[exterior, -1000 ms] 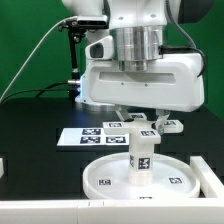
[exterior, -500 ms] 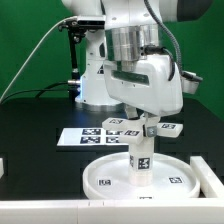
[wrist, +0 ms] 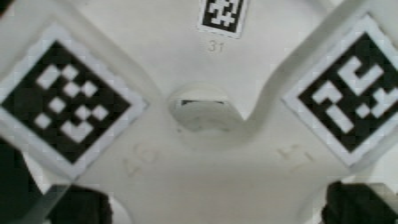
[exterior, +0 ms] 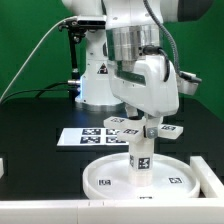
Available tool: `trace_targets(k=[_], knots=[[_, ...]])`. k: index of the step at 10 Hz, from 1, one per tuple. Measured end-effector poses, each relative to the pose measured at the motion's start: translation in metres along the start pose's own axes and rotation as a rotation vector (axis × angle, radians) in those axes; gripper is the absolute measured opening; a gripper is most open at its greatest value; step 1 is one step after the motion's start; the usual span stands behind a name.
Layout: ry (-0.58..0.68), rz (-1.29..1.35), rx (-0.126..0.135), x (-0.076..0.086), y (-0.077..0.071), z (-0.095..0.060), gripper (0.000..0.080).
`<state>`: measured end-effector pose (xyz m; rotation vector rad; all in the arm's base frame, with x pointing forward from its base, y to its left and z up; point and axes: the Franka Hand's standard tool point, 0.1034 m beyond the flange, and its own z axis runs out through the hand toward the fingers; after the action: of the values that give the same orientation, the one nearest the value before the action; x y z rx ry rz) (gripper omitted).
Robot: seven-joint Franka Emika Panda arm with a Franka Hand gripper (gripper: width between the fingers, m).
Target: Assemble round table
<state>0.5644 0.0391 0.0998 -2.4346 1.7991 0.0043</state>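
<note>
Round disc (exterior: pixel 138 176) lying flat on black table (exterior: pixel 40 125), lower centre of exterior view. Post (exterior: pixel 141 155) upright at disc centre. Gripper (exterior: pixel 141 128) directly above, fingers opening around cross-shaped foot (wrist: pixel 199 100) atop post. Marker board (exterior: pixel 85 136) behind, left of centre.

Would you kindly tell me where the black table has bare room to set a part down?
Free: the table at the exterior view's left, beside the marker board. Crowded: the middle, where the gripper stands over the post on the round disc.
</note>
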Motion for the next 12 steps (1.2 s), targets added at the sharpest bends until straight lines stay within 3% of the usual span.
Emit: trace_targets(k=[4,7,11,12], knots=[[-0.028,-0.35,0.013,-0.01,-0.006,-0.028,0.0648],[-0.018,-0.824,0.013,-0.009,-0.006,-0.025,0.0649],[-0.015,-1.062,0.015,-0.007,-0.006,-0.025,0.0649],[0.002,-1.266,-0.017,-0.003,-0.005,-0.026,0.0649]])
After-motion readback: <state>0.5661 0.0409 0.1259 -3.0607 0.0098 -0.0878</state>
